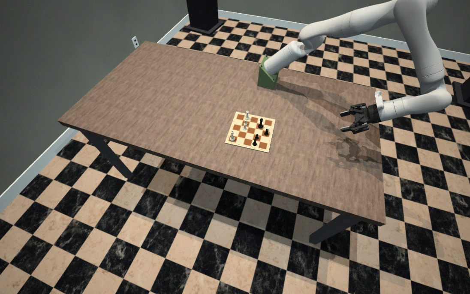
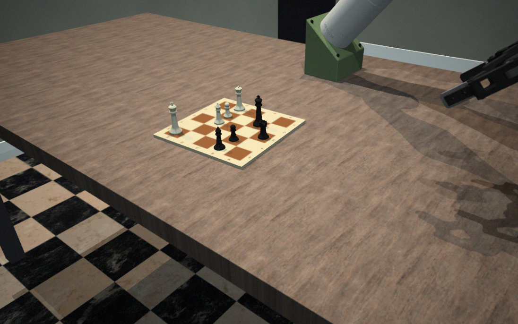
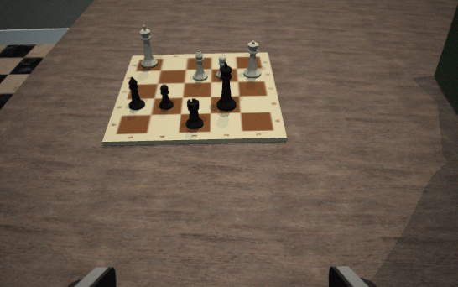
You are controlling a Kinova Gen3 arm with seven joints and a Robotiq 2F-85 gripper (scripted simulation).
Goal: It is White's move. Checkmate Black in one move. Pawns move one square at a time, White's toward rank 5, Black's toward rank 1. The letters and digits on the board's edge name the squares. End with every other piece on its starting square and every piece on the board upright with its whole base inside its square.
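A small chessboard [image 1: 250,131] lies near the middle of the wooden table and also shows in the exterior view [image 2: 229,130] and the wrist view [image 3: 195,98]. All pieces stand upright. On the two far rows from the wrist are a white king [image 3: 146,48], white bishop [image 3: 200,66], white pawn [image 3: 221,65] and white queen [image 3: 252,60]. Nearer stand a black king [image 3: 226,89], black rook [image 3: 194,114], black pawn [image 3: 165,97] and black bishop [image 3: 135,94]. My gripper [image 1: 344,121] hovers above the table well to the right of the board. It points toward the board, open and empty.
The green arm mount [image 1: 267,76] stands at the table's back edge, behind the board and to its right. A black pillar [image 1: 203,13] stands on the floor beyond the table. The table's right edge is close under my forearm.
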